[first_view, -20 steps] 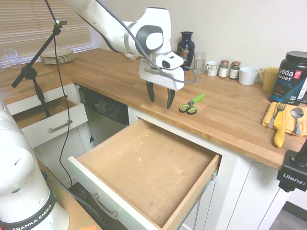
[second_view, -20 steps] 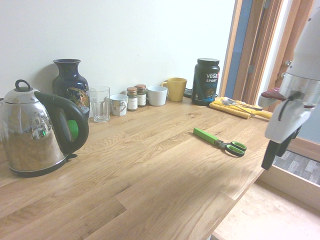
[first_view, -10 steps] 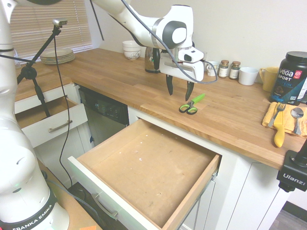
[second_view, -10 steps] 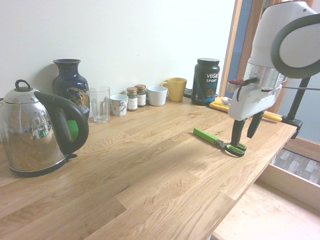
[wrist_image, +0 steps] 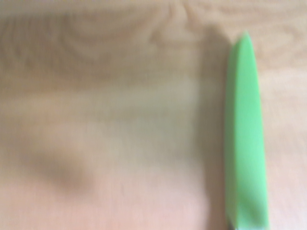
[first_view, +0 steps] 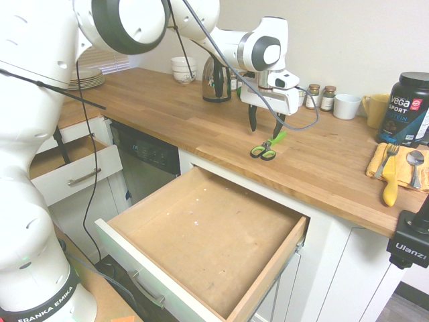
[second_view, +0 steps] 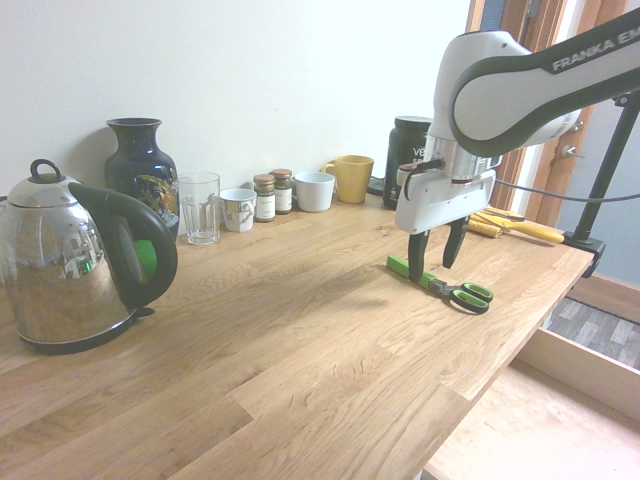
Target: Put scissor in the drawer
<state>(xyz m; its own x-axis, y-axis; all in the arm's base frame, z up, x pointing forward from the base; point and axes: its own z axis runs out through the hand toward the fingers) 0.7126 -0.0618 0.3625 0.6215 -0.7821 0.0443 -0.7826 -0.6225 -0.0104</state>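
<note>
The scissor (first_view: 266,148) lies flat on the wooden counter, its lime-green and black loops toward the counter's front edge and its green blade part (second_view: 409,268) pointing toward the wall. My gripper (first_view: 265,133) hangs open well above it, holding nothing. From the other side, the gripper (second_view: 432,262) hangs above the scissor (second_view: 445,288). The blurred wrist view shows only the green blade (wrist_image: 244,134) on wood. The drawer (first_view: 201,235) stands pulled out below the counter, its brown bottom bare.
A smaller white drawer (first_view: 74,176) is open at the left. Along the wall stand a kettle (second_view: 80,260), vase (second_view: 140,170), glass (second_view: 199,207), jars, mugs and a dark tub (first_view: 405,107). A yellow cloth with cutlery (first_view: 395,168) lies at the right.
The arm has swung from over the counter's front edge back across the counter, so the open gripper now hangs above the scissor. The scissor has not moved.
</note>
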